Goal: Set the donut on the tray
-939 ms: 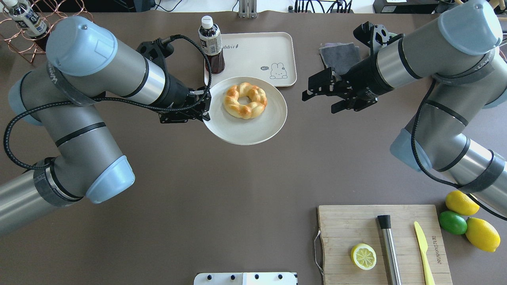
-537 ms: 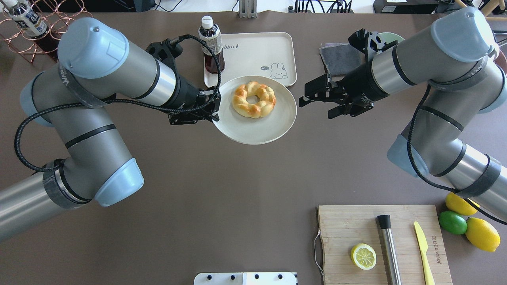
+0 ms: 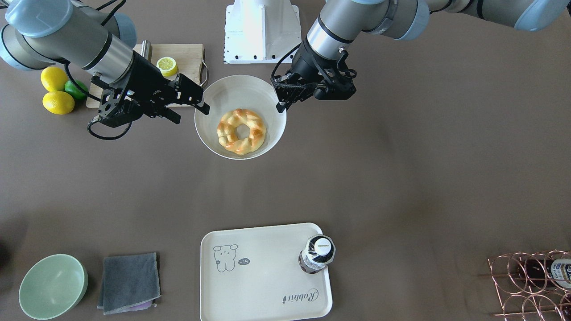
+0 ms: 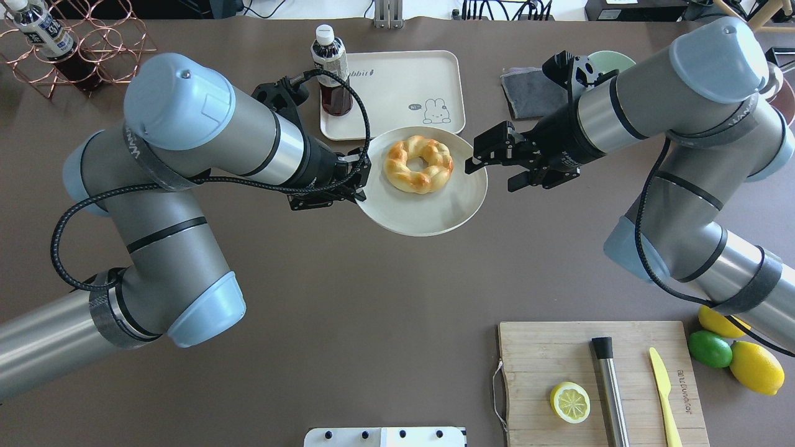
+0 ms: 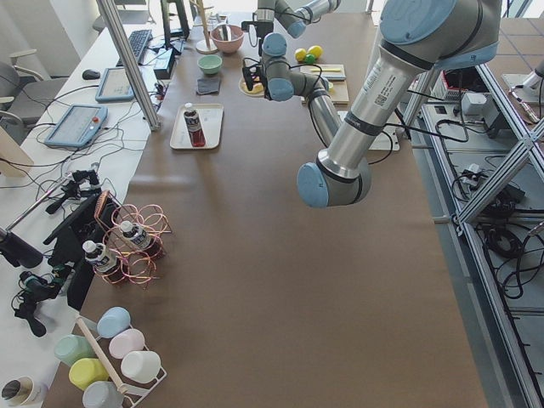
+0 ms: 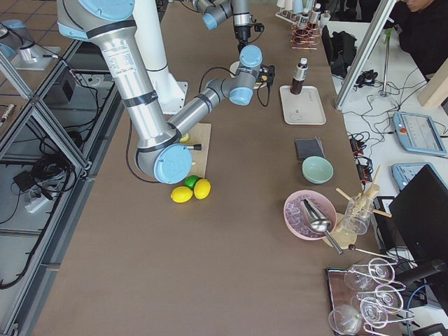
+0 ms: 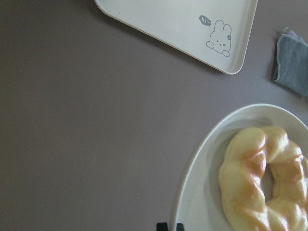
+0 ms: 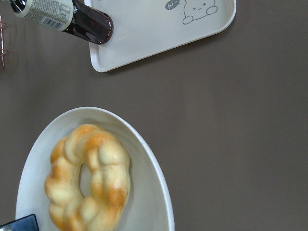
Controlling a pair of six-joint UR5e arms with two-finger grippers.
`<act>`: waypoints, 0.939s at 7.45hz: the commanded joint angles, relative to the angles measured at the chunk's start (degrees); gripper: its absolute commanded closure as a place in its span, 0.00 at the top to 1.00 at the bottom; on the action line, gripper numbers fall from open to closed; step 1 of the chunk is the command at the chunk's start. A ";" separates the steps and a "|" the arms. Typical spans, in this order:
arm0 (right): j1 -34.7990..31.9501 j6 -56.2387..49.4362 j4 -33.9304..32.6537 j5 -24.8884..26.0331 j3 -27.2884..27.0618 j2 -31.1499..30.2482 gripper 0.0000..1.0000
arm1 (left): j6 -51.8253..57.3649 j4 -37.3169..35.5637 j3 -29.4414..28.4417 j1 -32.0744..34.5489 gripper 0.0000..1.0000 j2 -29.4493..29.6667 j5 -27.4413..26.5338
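Note:
The golden braided donut (image 4: 418, 163) lies in a white round bowl (image 4: 422, 217) held up over the table, just in front of the cream tray (image 4: 397, 87). My left gripper (image 4: 359, 186) is shut on the bowl's left rim. My right gripper (image 4: 497, 169) is open and empty at the bowl's right rim, with one finger over the rim. In the front view the donut (image 3: 241, 131) sits in the bowl (image 3: 232, 87), with the left gripper (image 3: 280, 100), the right gripper (image 3: 189, 111) and the tray (image 3: 263, 276). The wrist views show the donut (image 7: 262, 178) (image 8: 89, 178).
A dark bottle (image 4: 332, 71) stands on the tray's left corner. A grey cloth (image 4: 528, 93) and a green bowl (image 3: 52, 285) lie right of the tray. A cutting board (image 4: 559, 347) holds a lemon half, knife and metal tool. Lemons and a lime (image 4: 711, 347) lie beside it. A copper rack (image 4: 68, 43) stands far left.
My left arm has carried the bowl with the donut to the right, toward the right gripper. The right gripper, open throughout, now stands at the bowl's right rim.

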State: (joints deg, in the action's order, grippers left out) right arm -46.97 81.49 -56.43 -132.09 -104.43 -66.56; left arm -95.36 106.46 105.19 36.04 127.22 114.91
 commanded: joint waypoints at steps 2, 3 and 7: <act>0.47 0.51 0.00 0.52 -1.55 -1.03 0.21 | -0.52 0.07 0.10 -1.33 0.00 -0.05 -2.06; 0.73 0.51 0.00 1.04 -1.74 -1.03 0.17 | -0.52 0.07 0.11 -1.41 0.00 0.04 -2.06; 1.26 0.51 -0.17 1.84 -1.74 -1.47 0.18 | -0.52 0.16 0.11 -1.41 0.00 0.13 -1.97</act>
State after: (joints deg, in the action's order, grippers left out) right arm -45.80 82.00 -56.55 -130.37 -106.15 -67.68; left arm -95.89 106.57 105.29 34.64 127.33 112.93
